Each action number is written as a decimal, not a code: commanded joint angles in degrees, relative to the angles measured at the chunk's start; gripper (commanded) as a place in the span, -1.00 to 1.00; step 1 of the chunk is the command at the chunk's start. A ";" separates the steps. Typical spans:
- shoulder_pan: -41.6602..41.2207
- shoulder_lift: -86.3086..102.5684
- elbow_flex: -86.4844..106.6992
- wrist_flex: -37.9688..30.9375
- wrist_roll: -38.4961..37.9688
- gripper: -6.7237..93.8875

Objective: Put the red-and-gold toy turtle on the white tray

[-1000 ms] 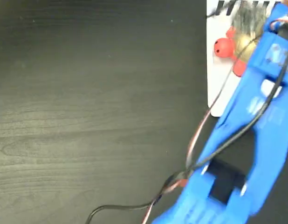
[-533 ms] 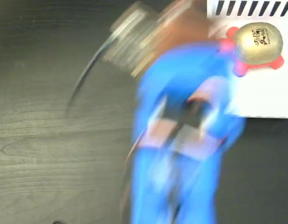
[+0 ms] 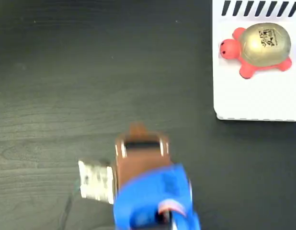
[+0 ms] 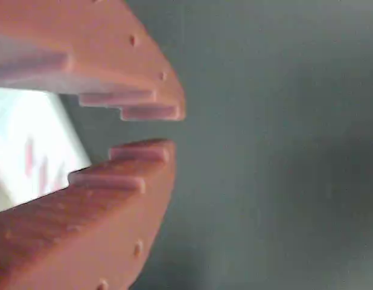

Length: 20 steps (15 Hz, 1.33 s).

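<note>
The red-and-gold toy turtle point(image 3: 256, 48) lies on the white tray point(image 3: 256, 103) at the top right of the fixed view, its coral head pointing left and its gold shell up. My gripper point(image 3: 137, 128) is far from it, low in the middle of the dark table, at the end of the blue arm point(image 3: 153, 201). In the wrist view the gripper point(image 4: 172, 128) shows two brown toothed fingers with a narrow gap at their tips and nothing between them.
The table point(image 3: 66, 72) is dark wood grain. The tray's black diagonal stripes point(image 3: 258, 8) run along its top edge. A pale boxy part point(image 3: 95, 181) sticks out on the arm's left side. In the wrist view a white surface point(image 4: 29, 151) shows behind the fingers.
The arm has swung away from the tray, down and left to the bottom middle of the table. The turtle stays on the tray, now fully uncovered.
</note>
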 commanded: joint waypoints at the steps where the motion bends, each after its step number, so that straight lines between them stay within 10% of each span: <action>1: 0.18 11.60 4.04 6.50 1.32 -0.86; 20: -3.96 15.21 7.82 7.21 -2.99 -0.87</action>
